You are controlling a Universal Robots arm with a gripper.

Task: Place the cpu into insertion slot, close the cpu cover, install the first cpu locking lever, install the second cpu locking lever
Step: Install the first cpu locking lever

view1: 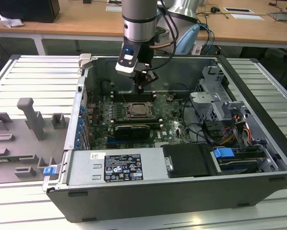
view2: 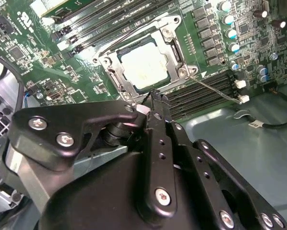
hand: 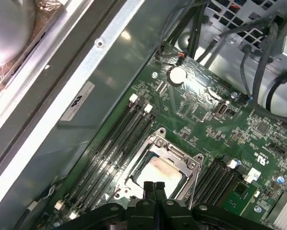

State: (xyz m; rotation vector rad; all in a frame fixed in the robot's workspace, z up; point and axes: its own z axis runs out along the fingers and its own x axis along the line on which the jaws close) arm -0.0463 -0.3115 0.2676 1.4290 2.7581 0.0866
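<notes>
Green is the colour of the board (view1: 170, 123) that lies flat inside the open grey case (view1: 182, 201). Near the middle of the board sits the slot (view1: 136, 110). The cpu (view2: 143, 67) (hand: 158, 175) lies in it, and its pale metal top shows in both wrist views. The cover (view2: 174, 52) (hand: 174, 153) is down flat around the cpu, so the chip shows through the big hole in the frame. A thin silver lever (view2: 215, 88) runs out from one corner of the cover and stands up in front of the black memory slots (view2: 206, 93) just beside it. The gripper (view1: 140, 88) (view2: 153, 98) (hand: 155, 188) hangs over the slot, with its tips right at one edge of the cover. Its two black fingers (hand: 149, 191) are pressed together. I cannot tell if the tips touch the cover or pinch anything.
</notes>
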